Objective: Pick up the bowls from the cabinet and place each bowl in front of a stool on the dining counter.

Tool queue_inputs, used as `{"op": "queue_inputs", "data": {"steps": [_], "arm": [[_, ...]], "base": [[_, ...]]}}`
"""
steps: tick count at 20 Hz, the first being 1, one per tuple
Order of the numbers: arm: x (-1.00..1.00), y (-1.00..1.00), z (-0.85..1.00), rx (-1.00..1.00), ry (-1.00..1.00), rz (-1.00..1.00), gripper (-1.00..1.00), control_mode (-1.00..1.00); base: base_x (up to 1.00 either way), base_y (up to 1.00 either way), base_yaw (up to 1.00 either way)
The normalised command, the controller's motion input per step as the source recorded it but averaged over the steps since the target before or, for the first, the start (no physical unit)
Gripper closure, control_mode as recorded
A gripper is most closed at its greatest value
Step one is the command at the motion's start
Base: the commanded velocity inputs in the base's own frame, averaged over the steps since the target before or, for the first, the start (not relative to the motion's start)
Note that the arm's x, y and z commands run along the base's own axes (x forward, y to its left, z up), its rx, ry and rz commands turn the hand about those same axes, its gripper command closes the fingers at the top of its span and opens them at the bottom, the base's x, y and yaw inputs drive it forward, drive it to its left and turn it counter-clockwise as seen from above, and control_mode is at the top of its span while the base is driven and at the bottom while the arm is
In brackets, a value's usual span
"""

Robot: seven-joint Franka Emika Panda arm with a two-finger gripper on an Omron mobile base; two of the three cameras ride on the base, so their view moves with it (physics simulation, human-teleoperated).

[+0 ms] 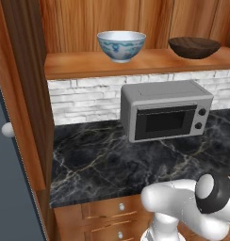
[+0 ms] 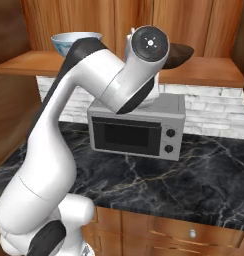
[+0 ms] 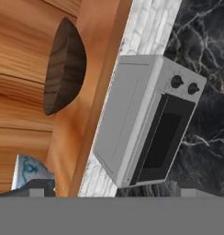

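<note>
While the white-and-blue bowl (image 1: 121, 45) and the dark wooden bowl (image 1: 194, 47) sit apart on the shelf board (image 1: 79, 64) of the reddish wood cabinet (image 1: 88, 19), the arm (image 2: 69, 130) rises in front of them in the right base view. Below the shelf, a grey microwave (image 1: 164, 115) stands on the black marble bench (image 1: 98, 160), against a white brick wall (image 1: 84, 101). Seen from the hand, the claw (image 3: 111, 189) stands wide with nothing between its tips, rolled sideways, facing the wooden bowl and the microwave.
</note>
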Motion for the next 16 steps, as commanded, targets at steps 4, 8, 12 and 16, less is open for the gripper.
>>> {"op": "queue_inputs", "data": {"steps": [4, 8, 12, 16], "arm": [[0.88, 0.0, 0.11, 0.09, 0.0, 0.0, -1.0, -1.0], [0.81, 0.0, 0.12, 0.07, 0.0, 0.0, -1.0, -1.0], [0.79, 0.0, 0.07, 0.03, 0.0, -0.01, -1.0, -1.0], [0.71, 0.0, 0.01, 0.02, 0.01, -0.04, -1.0, -1.0]], "base": [[0.0, 0.0, 0.0], [0.0, 0.0, 0.0], [0.0, 0.0, 0.0], [0.0, 0.0, 0.0]]}}
